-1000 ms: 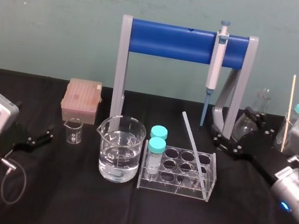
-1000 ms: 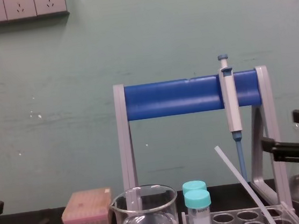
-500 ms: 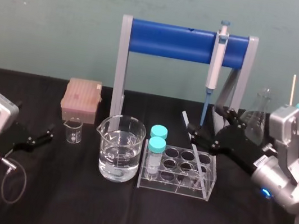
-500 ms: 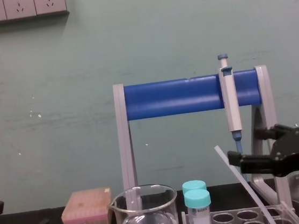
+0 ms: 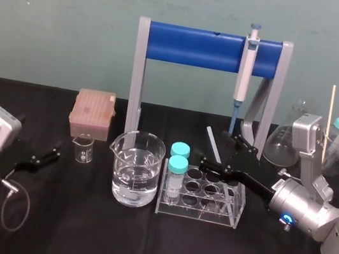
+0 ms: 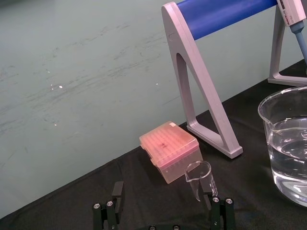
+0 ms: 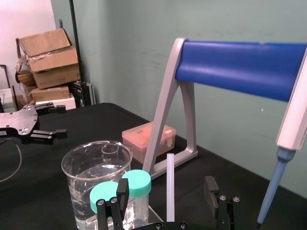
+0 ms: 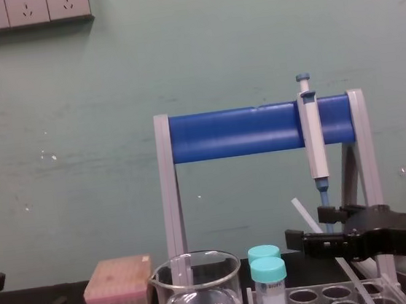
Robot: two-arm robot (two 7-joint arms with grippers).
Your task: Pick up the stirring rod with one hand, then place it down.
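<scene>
Left end effector (image 5: 54, 152): parked at the far left of the bench (image 5: 76, 228), fingers apart, unmoved over the last second.
Stirring rod (image 5: 212, 144): leaning in the test-tube rack (image 5: 194, 212), upper end free, where it stood before.
Right end effector (image 5: 219, 155): has swung in from the bench's right side; its fingers now stand apart, one on either side of the rod.
Meaning: the approach looks finished, and closing on the rod comes next.
</scene>
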